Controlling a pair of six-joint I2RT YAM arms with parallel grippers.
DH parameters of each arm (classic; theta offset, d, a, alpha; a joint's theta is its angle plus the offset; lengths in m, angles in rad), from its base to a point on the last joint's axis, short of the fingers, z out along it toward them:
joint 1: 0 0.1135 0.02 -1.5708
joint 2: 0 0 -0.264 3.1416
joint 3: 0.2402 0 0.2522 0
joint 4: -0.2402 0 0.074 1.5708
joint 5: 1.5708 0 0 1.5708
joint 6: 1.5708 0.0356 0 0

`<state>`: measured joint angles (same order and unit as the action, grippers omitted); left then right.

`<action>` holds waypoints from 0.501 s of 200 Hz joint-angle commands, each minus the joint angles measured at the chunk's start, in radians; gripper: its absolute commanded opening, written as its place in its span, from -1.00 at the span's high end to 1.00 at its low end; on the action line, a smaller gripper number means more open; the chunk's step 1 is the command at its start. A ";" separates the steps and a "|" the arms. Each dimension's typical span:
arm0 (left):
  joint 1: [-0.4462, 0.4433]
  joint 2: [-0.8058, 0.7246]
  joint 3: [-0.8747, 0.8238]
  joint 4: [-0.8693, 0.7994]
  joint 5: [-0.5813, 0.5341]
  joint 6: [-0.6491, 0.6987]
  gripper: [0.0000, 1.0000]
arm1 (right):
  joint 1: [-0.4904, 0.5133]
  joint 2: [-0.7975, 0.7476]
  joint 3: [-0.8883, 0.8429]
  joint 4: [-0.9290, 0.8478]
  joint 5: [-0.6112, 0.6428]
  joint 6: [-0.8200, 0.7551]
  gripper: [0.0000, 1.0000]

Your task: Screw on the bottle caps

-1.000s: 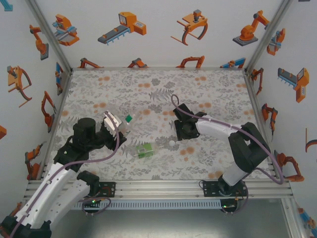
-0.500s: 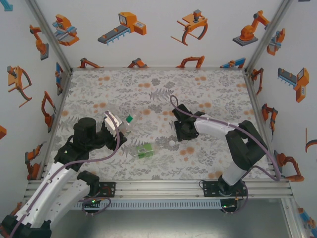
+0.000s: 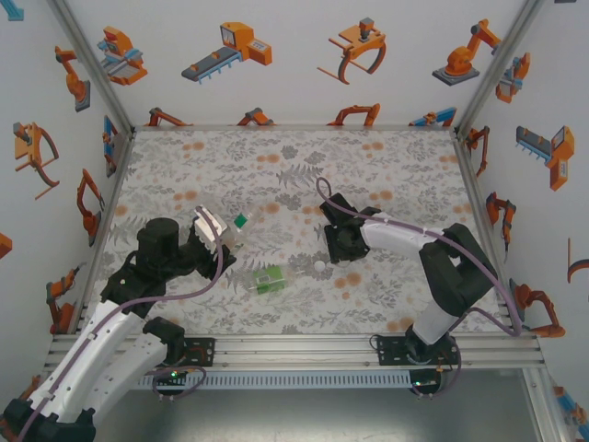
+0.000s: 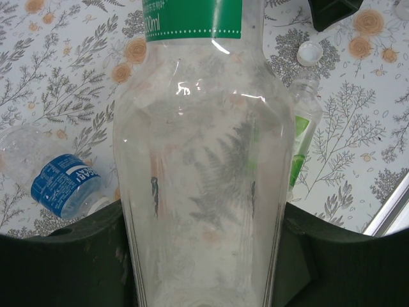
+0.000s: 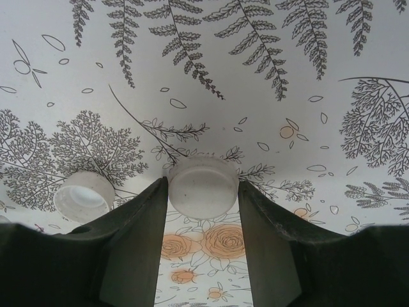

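My left gripper (image 4: pixel 201 220) is shut on a tall, squarish clear bottle (image 4: pixel 198 128) with a green band near its neck, held tilted above the table (image 3: pixel 210 226). A green-labelled bottle (image 3: pixel 269 279) lies on its side mid-table, also behind the held bottle (image 4: pixel 300 137). A blue-labelled bottle (image 4: pixel 64 182) lies to the left. My right gripper (image 5: pixel 203 182) sits low on the table (image 3: pixel 339 243), its jaws part open around a white cap (image 5: pixel 203 190). A second white cap (image 5: pixel 83 195) lies open side up just beside it (image 3: pixel 319 266).
The floral tablecloth (image 3: pixel 386 175) covers the table, with white walls (image 3: pixel 294 92) at the back and both sides. An aluminium rail (image 3: pixel 304 348) runs along the near edge by the arm bases. The far half of the cloth is bare.
The right arm has moved slightly down and its jaws have closed a little round the white cap. The left arm and its bottle have stayed still.
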<state>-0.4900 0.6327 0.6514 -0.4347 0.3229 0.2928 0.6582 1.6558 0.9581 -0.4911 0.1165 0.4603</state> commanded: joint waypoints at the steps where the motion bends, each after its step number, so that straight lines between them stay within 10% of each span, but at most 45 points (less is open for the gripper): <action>1: 0.002 -0.001 0.020 0.010 0.022 0.008 0.92 | 0.010 0.002 0.033 -0.030 -0.003 0.018 0.06; 100: 0.001 0.020 0.023 0.009 0.041 0.003 0.92 | 0.019 -0.009 0.031 -0.025 0.000 0.017 0.18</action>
<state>-0.4900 0.6380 0.6514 -0.4347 0.3279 0.2924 0.6674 1.6558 0.9588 -0.4934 0.1165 0.4709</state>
